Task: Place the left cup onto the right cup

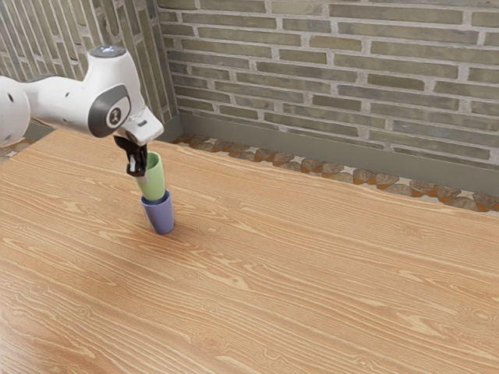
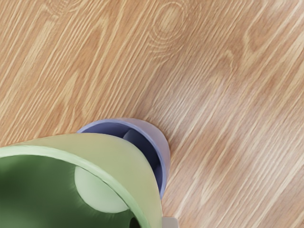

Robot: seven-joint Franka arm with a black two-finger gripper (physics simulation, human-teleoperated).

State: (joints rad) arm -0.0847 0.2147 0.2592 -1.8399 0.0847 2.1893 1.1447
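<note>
Where the white arm (image 1: 70, 105) comes in from the upper left of the exterior view, its black gripper (image 1: 137, 165) hangs over two stacked cups in the left part of the frame. The fingers stand close together and pinch the wall of the green cup (image 1: 154, 181) at its rim, on the side toward the frame's left. The green cup's narrow lower end sits inside the mouth of the blue cup (image 1: 160, 216), and its open top is up. It leans a little, so its mouth lies further toward the upper left than its foot does.

The blue cup stands upright on the wooden table (image 1: 312, 273), open end up, directly beneath the green one. It holds nothing but the green cup's base.

In the wrist view, the green cup lies just under the hand. Its dark green inside holds nothing, and its pale round floor is in sight. Part of the blue cup's rim and shaded inner wall show past the green cup's outer side, with bare wood grain around them.

At the top of the exterior view a brick wall (image 1: 351, 70) runs behind the table, with a row of stones (image 1: 374, 178) along its foot.
</note>
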